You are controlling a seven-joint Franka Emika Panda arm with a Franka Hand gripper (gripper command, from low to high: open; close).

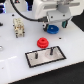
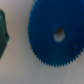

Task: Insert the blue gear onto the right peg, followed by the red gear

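The blue gear (image 1: 52,29) lies flat on the white table, just under my gripper (image 1: 55,24). It fills the wrist view (image 2: 55,35), with its toothed rim and centre hole showing. The gripper hovers above it, its two dark fingers spread apart and holding nothing. One finger shows in the wrist view. The red gear (image 1: 43,42) lies on the table between the blue gear and the grey black-edged plate (image 1: 55,56). The right peg (image 1: 50,50) stands bare on the plate, with the other post (image 1: 37,56) toward the exterior view's left.
A beige block-like object (image 1: 19,27) stands at the exterior view's left. A dark green gripper finger lies close beside the blue gear in the wrist view. The robot's white body and black cables fill the back.
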